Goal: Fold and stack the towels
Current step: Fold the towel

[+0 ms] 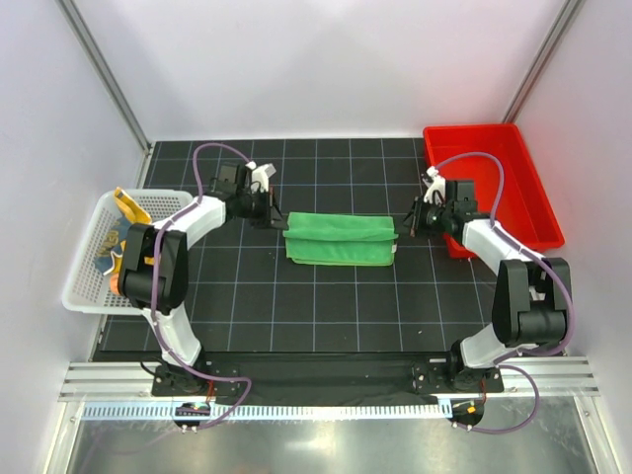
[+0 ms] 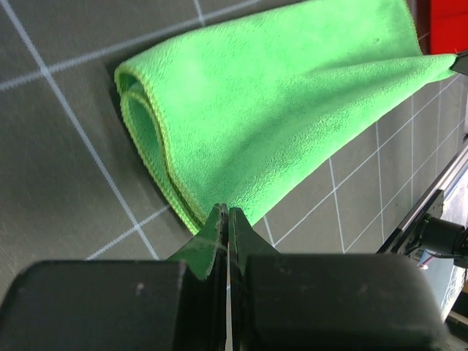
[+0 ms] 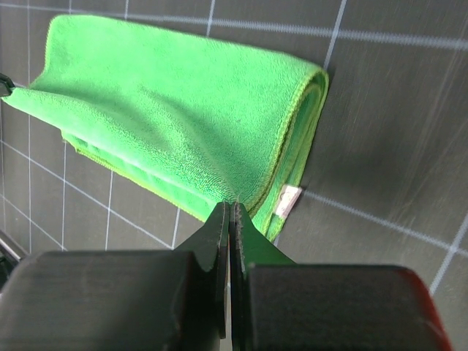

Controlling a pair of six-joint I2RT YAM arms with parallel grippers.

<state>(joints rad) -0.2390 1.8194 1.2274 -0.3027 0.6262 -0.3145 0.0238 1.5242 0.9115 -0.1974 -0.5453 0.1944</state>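
Note:
A plain green towel (image 1: 341, 240) lies folded into a long strip on the middle of the black gridded mat. My left gripper (image 1: 274, 212) is shut on its left end, pinching the upper layer's corner (image 2: 225, 213). At the other end my right gripper (image 1: 411, 222) is shut on the matching corner (image 3: 232, 208), beside a small white label (image 3: 290, 201). The upper layer is pulled taut between the two grips, lifted slightly off the layers below (image 2: 146, 139). A yellow-orange towel (image 1: 128, 205) and another patterned cloth (image 1: 111, 252) lie bunched in the basket at the left.
A white mesh basket (image 1: 84, 286) sits at the mat's left edge. An open red bin (image 1: 494, 158) stands at the back right, just behind my right arm. White walls enclose the table on three sides.

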